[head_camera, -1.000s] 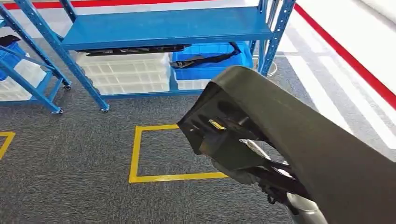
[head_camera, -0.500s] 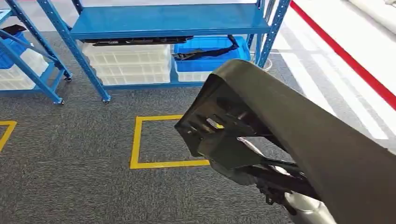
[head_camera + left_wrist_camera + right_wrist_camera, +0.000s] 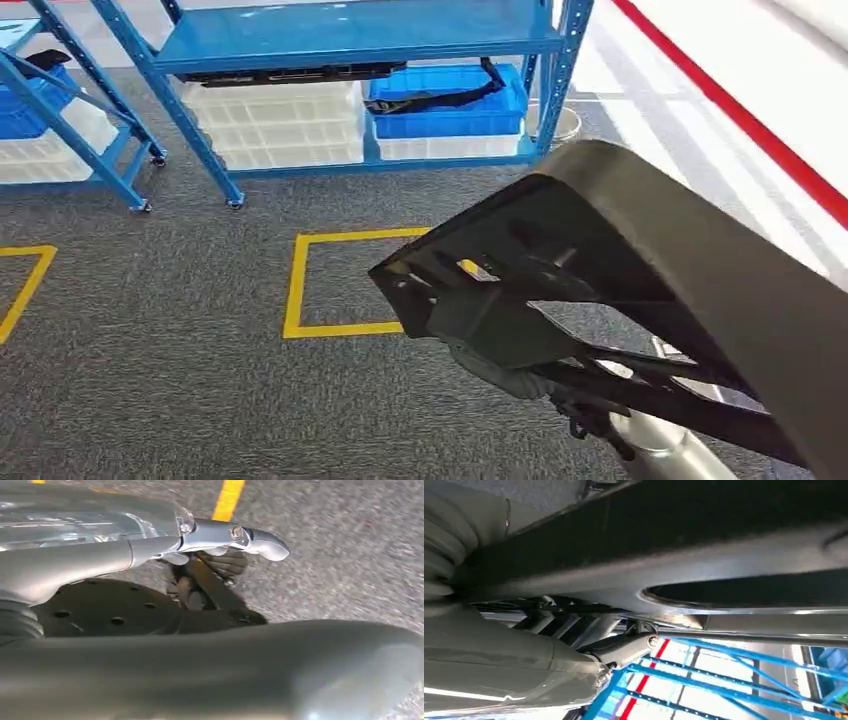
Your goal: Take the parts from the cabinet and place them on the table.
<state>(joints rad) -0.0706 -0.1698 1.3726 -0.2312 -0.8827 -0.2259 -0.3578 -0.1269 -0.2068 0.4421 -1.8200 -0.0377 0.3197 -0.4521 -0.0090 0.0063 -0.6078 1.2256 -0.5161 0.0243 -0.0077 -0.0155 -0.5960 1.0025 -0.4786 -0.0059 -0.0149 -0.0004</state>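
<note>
1. A long black moulded part (image 3: 640, 260) is filling the right half of the head view, its long axis running from the ribbed end at frame centre down to the lower right corner, well off the floor

2. The left hand (image 3: 520, 372) is gripping the part from underneath near that ribbed end, with the silver forearm entering at the bottom right; in the right wrist view the right hand (image 3: 499, 665) is lying against the part's dark underside (image 3: 684, 525)

3. The left hand (image 3: 220, 555) is sitting beside the dark part in the left wrist view, over grey carpet and a strip of yellow tape; it is holding the part

4. The blue cabinet (image 3: 350, 40) is standing across the top of the head view, with a blue bin (image 3: 450, 100) and white crates (image 3: 280, 125) on its lower shelf, well apart from the carried part

5. A yellow floor square (image 3: 296, 285) is lying between cabinet and part; the table is out of frame, so the carry is judged unfinished
</note>
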